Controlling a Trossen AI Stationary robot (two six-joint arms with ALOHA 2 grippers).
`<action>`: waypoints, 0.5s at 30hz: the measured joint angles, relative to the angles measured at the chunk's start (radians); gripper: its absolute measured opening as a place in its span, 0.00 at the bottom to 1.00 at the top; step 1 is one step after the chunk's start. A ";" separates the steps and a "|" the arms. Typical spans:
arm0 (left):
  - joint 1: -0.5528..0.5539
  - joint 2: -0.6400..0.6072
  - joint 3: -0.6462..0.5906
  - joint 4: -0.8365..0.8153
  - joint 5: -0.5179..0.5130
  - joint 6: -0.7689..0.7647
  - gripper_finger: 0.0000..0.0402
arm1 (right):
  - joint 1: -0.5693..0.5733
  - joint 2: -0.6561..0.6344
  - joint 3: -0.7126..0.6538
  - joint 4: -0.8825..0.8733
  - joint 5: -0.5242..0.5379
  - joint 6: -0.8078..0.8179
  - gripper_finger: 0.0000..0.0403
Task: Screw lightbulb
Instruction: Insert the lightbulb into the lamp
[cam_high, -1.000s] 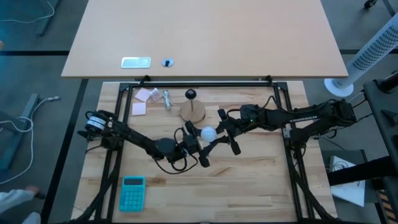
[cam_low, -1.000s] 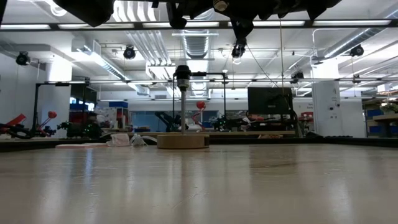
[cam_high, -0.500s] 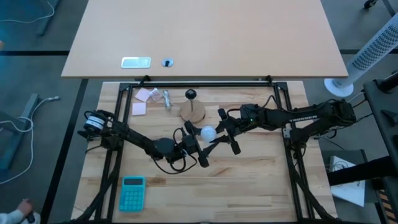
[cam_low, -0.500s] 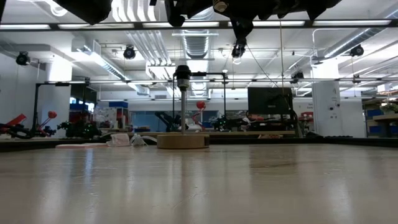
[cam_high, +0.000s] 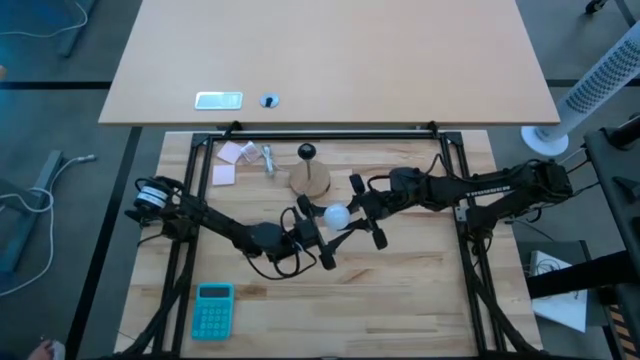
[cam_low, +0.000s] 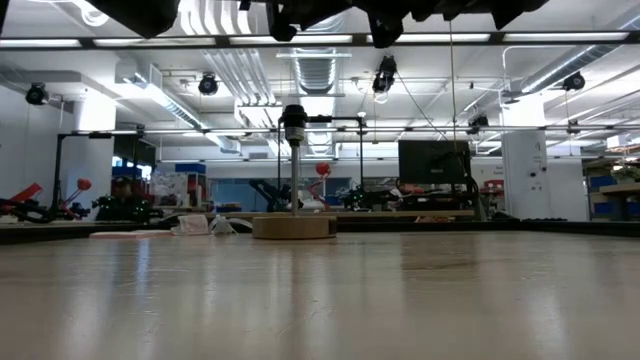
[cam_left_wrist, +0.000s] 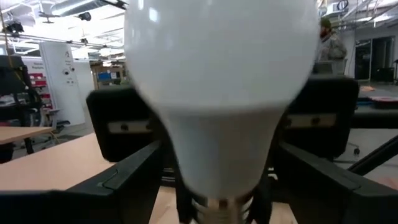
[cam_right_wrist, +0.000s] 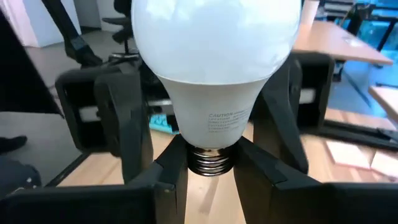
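The white frosted lightbulb (cam_high: 336, 214) hangs upright above the middle of the table, globe up and metal screw base down. My right gripper (cam_high: 352, 214) comes in from the table's right and is shut on it. My left gripper (cam_high: 318, 232) comes from the left. It is open, with one finger on either side of the bulb's neck (cam_left_wrist: 217, 162), and I see no touch. Farther back, the round wooden disc (cam_high: 310, 180) rests flat on the table, with the black socket (cam_low: 293, 120) standing on a stem above it. My right gripper pinches the bulb's threaded metal base (cam_right_wrist: 211, 160) between its two fingers (cam_right_wrist: 171, 168), just under the white neck. The fingers reach in roughly level from the table's right. The bulb stands upright above the fingers, lifted clear of the table.
A teal calculator (cam_high: 212, 310) lies at the near left. Pink notes (cam_high: 236, 153) and a crumpled wrapper (cam_high: 268, 158) lie at the far left, beside the disc. Black frame rails (cam_high: 460, 200) run along the table's sides and back. A second table top (cam_high: 330, 60) lies beyond.
My right hand has lifted the bulb slightly, and my left hand has stayed where it was. In the low view, a dark fingertip that hung down from the top edge has gone up a little.
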 joint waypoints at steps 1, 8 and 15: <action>-0.001 -0.008 -0.001 -0.018 -0.014 0.000 0.71 | 0.000 0.000 0.002 -0.003 0.000 -0.001 0.22; -0.019 -0.109 -0.084 -0.063 -0.067 -0.004 0.71 | 0.002 0.000 0.037 -0.007 0.002 0.005 0.22; -0.056 -0.260 -0.293 -0.069 -0.196 -0.117 0.71 | 0.003 0.002 0.121 -0.005 -0.003 0.008 0.22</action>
